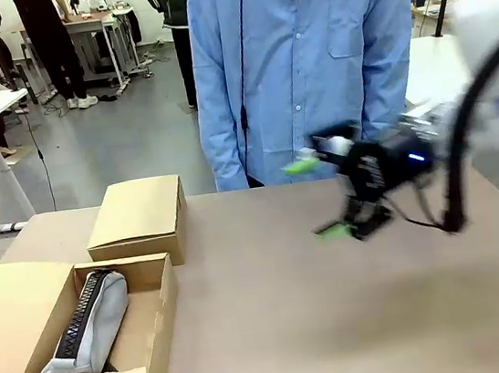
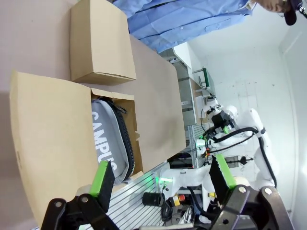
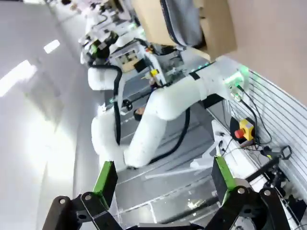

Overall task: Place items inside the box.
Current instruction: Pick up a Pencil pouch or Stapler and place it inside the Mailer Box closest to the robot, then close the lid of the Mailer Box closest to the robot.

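Front view: right gripper (image 1: 321, 197), jaws spread and empty, hangs blurred well right of the box (image 1: 151, 347). Grey pencil case (image 1: 89, 327) lies inside it. Left gripper (image 2: 163, 178) gapes empty too.

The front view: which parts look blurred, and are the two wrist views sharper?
Front view: the right gripper is smeared by motion blur; the box and grey pencil case are sharp. Left wrist view: crisp, "CAMPUS" readable. Right wrist view: softly blurred, bright glare at left.
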### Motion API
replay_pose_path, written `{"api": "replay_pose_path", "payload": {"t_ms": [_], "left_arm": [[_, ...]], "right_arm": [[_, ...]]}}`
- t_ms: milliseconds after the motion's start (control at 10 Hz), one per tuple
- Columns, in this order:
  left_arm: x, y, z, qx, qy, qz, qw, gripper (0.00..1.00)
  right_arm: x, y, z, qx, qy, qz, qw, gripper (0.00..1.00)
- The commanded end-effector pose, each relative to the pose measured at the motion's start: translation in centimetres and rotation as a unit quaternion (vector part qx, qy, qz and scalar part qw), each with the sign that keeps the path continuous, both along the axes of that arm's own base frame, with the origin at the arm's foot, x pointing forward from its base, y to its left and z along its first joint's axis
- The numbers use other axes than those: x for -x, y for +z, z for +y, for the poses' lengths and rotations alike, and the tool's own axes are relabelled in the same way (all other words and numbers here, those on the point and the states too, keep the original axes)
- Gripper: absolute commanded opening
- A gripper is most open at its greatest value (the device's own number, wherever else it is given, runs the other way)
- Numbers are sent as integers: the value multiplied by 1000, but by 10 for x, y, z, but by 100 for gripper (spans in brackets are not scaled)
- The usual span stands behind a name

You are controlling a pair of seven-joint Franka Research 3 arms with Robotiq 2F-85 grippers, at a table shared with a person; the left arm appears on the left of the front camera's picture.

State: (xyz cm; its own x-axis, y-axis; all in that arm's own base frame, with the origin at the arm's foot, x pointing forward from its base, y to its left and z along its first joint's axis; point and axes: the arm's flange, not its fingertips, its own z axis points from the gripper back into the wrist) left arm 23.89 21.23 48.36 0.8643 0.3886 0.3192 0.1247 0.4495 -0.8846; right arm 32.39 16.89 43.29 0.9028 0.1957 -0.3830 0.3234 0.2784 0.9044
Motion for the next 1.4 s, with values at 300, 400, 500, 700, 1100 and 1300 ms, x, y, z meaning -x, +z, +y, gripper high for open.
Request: {"api": "replay_pose_path", "payload": {"t_ms": [300,400,500,700,1100,1300], "left_arm": [[-1,0,0,6,-3,-14,1000,100],[-1,0,0,6,-3,-14,1000,100],[-1,0,0,6,-3,-14,1000,100],[-1,0,0,6,-3,-14,1000,100],[-1,0,0,6,-3,-14,1000,100],[-1,0,0,6,-3,-14,1000,100]], "right_arm": [[124,-45,-182,-128,-216,-110,962,100],[129,-62,-179,-124,-236,-128,955,100],[117,-66,-165,-95,-248,-138,954,100],[1,10,-239,-114,-228,-97,962,100],[1,10,-239,-114,-228,-97,962,100],[1,10,-239,-114,-228,-97,962,100]]}}
